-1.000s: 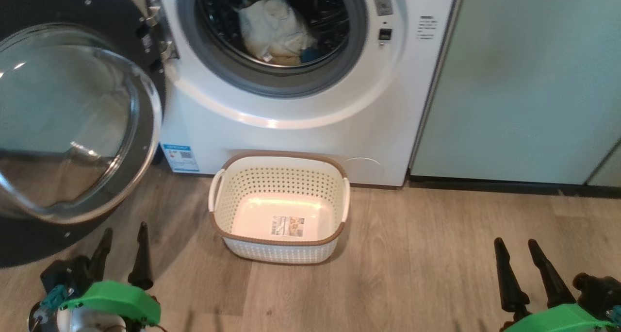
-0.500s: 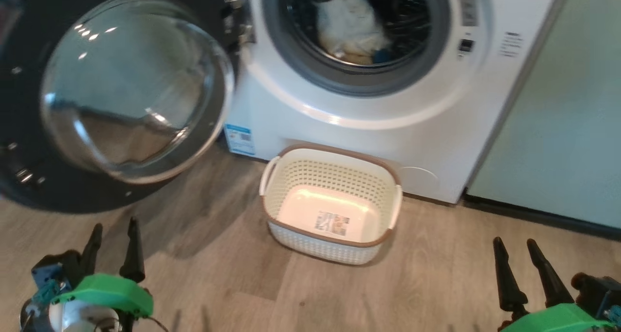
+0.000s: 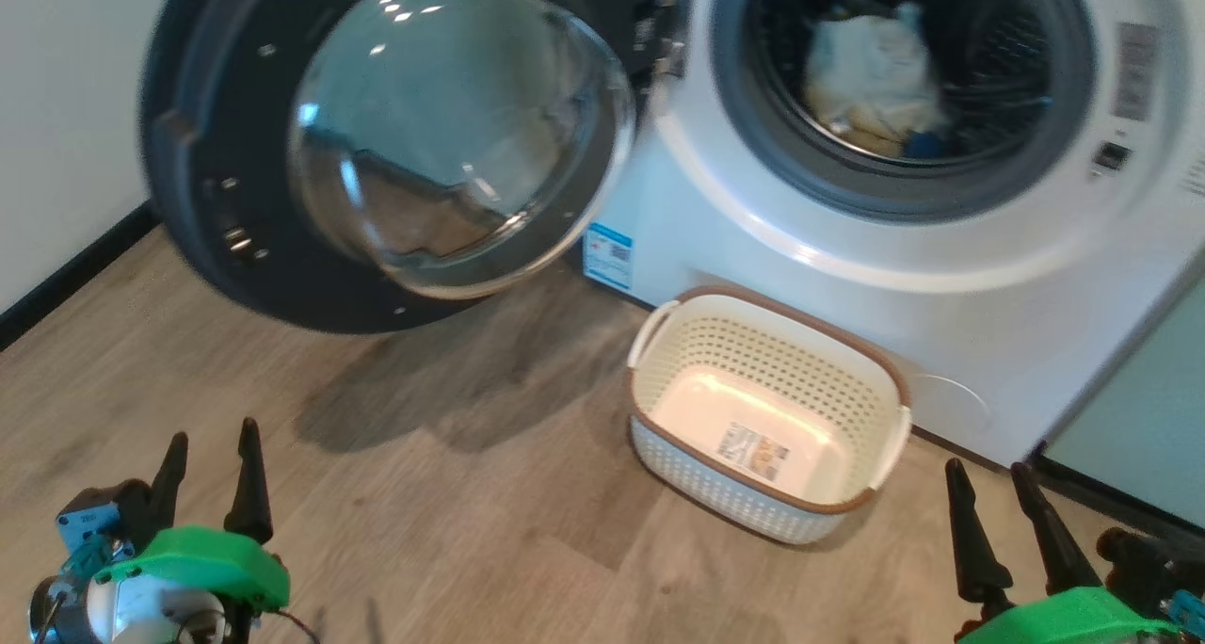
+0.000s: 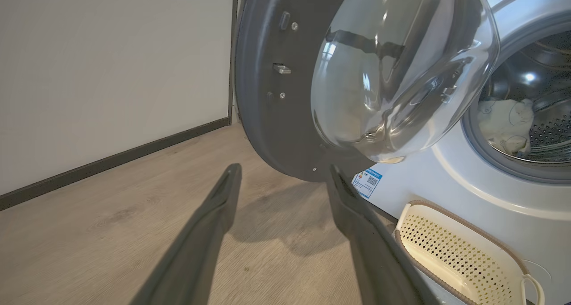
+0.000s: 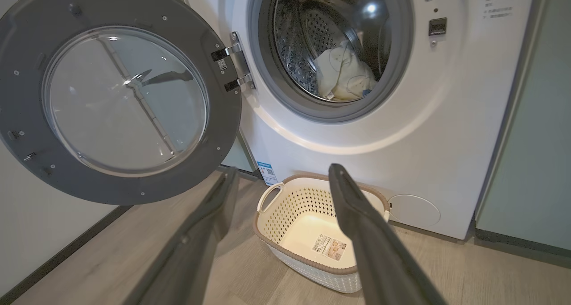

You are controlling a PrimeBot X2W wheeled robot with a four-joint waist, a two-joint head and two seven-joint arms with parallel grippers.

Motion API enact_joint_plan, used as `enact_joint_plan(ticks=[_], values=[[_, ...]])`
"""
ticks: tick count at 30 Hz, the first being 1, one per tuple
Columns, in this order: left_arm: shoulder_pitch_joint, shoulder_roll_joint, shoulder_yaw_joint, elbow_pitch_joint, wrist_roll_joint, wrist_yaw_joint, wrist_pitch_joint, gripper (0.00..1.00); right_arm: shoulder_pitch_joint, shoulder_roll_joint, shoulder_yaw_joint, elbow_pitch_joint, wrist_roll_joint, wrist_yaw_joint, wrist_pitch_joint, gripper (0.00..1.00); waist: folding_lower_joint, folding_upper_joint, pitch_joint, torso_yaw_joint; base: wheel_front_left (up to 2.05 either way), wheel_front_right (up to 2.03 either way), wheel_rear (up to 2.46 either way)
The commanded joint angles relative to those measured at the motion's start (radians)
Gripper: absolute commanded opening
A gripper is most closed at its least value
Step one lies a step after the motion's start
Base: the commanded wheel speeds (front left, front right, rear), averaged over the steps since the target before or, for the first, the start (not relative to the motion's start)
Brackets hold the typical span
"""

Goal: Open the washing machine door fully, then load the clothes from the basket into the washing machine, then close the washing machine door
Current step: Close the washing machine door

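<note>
**In front of the washer: load is in, the door remains**

The basket (image 3: 772,352) stands on the floor (image 3: 424,531) just in front of the washing machine (image 3: 847,249). Its bottom is bare apart from a label. The clothes (image 3: 871,79) lie heaped inside the drum, cream with a scrap of blue at the lower edge. The washing machine door (image 3: 405,136) hangs swung wide to the left of the opening, its glass bulge facing the robot. Loading looks finished, so closing is the step in hand.

Both grippers are held well above the floor with fingers spread apart and nothing between them. The left gripper (image 3: 213,432) is in front of the door and the right gripper (image 3: 987,465) is beside the basket.

The left arm looks better placed for the job. A sound approach is to reach round the door's free edge, on the side of the latch (image 4: 282,68) and away from the hinge (image 5: 234,68). Bear on the black ring, not the glass. The wall (image 3: 66,107) is near that side, so room behind the door is probably tight. Follow the hinge's arc rather than a straight line, then finish with a firm press until the latch catches. The clothes seem well clear of the grey gasket. Whether the door's lower edge passes over the basket rim cannot be judged from here, so sweep slowly there.
</note>
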Motion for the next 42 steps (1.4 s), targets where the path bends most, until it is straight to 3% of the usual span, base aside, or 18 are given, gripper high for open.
enact_joint_plan(ticks=[1, 13, 36, 37, 38, 40, 41, 42], values=[[-0.059, 0.018, 0.034, -0.024, 0.009, -0.001, -0.006, 1.0, -0.046, -0.01, 0.015, -0.032, -0.001, 0.0, -0.01, 1.0, 0.0, 0.0, 0.003, 0.052, 0.0, 0.0, 0.0], [-0.065, 0.015, 0.037, -0.02, 0.009, -0.001, -0.006, 1.0, -0.067, -0.015, 0.033, -0.026, -0.003, 0.0, -0.01, 1.0, 0.0, 0.0, 0.023, 0.142, 0.0, 0.0, 0.0], [-0.031, 0.002, 0.059, -0.072, -0.018, -0.001, -0.006, 1.0, -0.105, -0.026, 0.066, -0.003, 0.013, 0.0, -0.01, 1.0, 0.0, 0.0, 0.027, 0.143, 0.0, 0.0, 0.0], [-0.031, 0.002, 0.059, -0.071, -0.028, -0.001, -0.006, 0.82, -0.102, -0.024, 0.065, -0.004, 0.013, 0.0, -0.01, 1.0, 0.0, 0.0, 0.026, 0.142, 0.0, 0.0, 0.0], [-0.031, 0.003, 0.06, -0.072, -0.04, -0.001, -0.006, 0.51, -0.1, -0.023, 0.063, -0.005, 0.013, 0.0, -0.01, 1.0, 0.0, 0.0, 0.024, 0.141, 0.0, 0.0, 0.0], [-0.037, 0.01, 0.061, -0.072, -0.099, -0.001, -0.006, 0.16, -0.092, -0.02, 0.057, -0.008, 0.011, 0.0, -0.01, 1.0, 0.0, 0.0, 0.022, 0.139, 0.0, 0.0, 0.0], [-0.041, 0.014, 0.061, -0.072, -0.13, -0.001, -0.006, 0.0, -0.089, -0.019, 0.054, -0.01, 0.01, 0.0, -0.01, 1.0, 0.0, 0.0, 0.021, 0.139, 0.0, 0.0, 0.0], [-0.046, 0.02, 0.06, -0.071, -0.168, -0.001, -0.006, 0.0, -0.087, -0.018, 0.052, -0.011, 0.01, 0.0, -0.01, 1.0, 0.0, 0.0, 0.021, 0.139, 0.0, 0.0, 0.0]])
